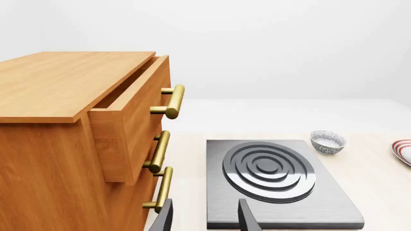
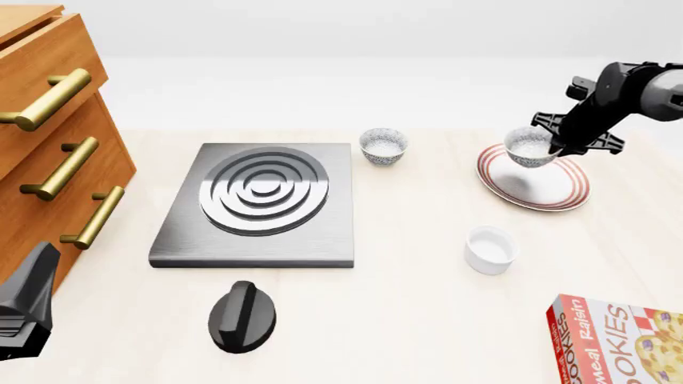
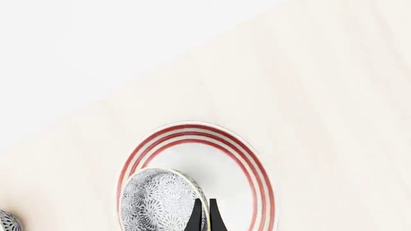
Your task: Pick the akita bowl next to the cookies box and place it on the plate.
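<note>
My right gripper is shut on the rim of the akita bowl, holding it just above the far part of the plate. In the right wrist view the speckled akita bowl hangs tilted over the red-ringed plate, with the two fingertips pinched on its rim. The cookies box lies at the table's near right corner. My left gripper is open and holds nothing, low at the near left beside the cabinet.
A second speckled bowl stands beyond the stove plate. A plain white cup sits between plate and box. A black knob lies near the front. A wooden cabinet with brass handles, its top drawer open, fills the left.
</note>
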Robot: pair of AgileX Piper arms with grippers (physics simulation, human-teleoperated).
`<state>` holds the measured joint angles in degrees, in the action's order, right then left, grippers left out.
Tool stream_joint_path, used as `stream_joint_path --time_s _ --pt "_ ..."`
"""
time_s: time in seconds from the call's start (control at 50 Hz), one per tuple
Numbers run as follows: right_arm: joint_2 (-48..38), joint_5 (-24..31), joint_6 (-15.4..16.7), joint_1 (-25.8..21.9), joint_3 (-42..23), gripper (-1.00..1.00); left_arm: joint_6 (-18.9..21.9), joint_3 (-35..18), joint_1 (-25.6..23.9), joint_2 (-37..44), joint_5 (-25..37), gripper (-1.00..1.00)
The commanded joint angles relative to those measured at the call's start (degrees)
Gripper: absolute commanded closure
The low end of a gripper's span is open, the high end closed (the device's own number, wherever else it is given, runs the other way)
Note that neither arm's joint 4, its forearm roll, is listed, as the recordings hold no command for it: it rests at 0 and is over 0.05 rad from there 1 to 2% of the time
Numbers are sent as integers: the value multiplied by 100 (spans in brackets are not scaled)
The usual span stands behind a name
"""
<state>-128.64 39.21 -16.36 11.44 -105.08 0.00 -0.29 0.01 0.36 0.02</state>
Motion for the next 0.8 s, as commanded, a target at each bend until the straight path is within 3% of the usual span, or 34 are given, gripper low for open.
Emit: stream_joint_path --time_s 0.02,0.8 --pt "26 -517 -8 -115 425 100 0 0 0 0 0 -100" --pt "-20 -959 -88 -75 968 100 0 0 0 0 0 -100"
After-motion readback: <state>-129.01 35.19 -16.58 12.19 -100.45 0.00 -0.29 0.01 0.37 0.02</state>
